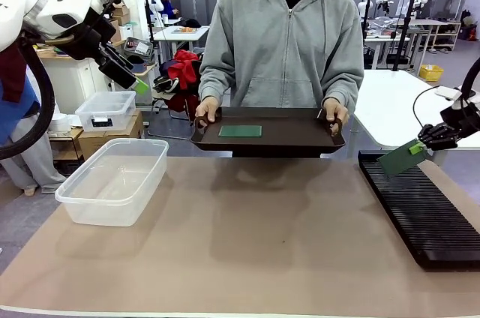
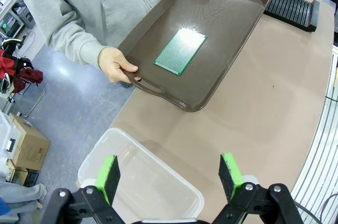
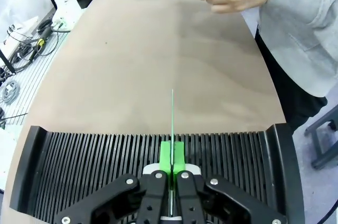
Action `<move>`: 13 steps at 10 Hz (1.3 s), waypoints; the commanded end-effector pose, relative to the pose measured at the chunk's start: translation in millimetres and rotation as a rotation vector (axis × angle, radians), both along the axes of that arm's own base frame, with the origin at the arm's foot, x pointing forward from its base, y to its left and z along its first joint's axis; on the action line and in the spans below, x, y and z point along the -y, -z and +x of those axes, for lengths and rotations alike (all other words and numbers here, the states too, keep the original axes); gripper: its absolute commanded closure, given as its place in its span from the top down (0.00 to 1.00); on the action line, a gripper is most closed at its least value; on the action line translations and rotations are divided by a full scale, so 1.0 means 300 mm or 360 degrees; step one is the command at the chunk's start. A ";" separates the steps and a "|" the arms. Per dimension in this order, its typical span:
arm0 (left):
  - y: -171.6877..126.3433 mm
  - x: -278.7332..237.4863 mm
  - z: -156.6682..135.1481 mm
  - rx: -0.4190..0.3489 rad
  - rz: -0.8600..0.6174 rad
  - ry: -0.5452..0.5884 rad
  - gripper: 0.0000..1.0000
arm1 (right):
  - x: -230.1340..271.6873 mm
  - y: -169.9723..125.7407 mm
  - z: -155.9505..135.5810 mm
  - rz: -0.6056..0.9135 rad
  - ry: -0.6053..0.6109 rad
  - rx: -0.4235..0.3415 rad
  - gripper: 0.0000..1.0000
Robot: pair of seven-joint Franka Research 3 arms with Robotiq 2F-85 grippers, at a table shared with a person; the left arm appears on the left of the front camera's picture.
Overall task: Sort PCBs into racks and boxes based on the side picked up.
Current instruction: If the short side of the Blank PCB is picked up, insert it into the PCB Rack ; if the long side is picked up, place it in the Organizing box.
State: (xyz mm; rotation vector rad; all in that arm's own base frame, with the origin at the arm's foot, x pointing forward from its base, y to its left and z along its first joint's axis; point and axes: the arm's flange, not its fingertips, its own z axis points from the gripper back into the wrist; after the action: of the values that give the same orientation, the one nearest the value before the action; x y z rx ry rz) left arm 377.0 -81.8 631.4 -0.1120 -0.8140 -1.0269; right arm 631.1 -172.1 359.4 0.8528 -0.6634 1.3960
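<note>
While right claw (image 3: 171,156) pinches one PCB (image 3: 172,113) edge-on over the rack (image 3: 79,171), left claw (image 2: 169,175) hangs spread, empty; second PCB (image 2: 180,51) lies flat on the tray (image 2: 232,28). Judged light, stiff, thin; take it by an edge.

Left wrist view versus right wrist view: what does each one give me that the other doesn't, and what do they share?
Left wrist view: the open left tool with the clear tub in front of it, and the flat PCB lying on the tray's floor.
Right wrist view: the right tool shut on the held PCB, seen edge-on over the slots.
Shared: the brown tray held by the person, the black rack and the tan table.
</note>
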 end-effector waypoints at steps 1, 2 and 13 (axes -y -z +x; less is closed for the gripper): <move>0.004 -0.001 -0.002 -0.0009 0.0004 0.0004 1.00 | 0.002 0.030 0.000 -0.0007 -0.0059 0.0026 0.02; 0.004 -0.001 -0.002 -0.0009 0.0004 0.0004 1.00 | -0.006 0.047 -0.005 0.0008 -0.0055 0.0046 0.02; 0.004 -0.001 -0.002 -0.0009 0.0004 0.0004 1.00 | 0.028 0.154 0.040 0.0138 -0.0141 0.0127 0.02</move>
State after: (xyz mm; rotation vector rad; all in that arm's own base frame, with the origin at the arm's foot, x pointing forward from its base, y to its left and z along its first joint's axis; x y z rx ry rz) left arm 377.0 -81.8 631.4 -0.1120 -0.8140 -1.0270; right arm 637.8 -178.9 314.2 0.8695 -0.7265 1.4747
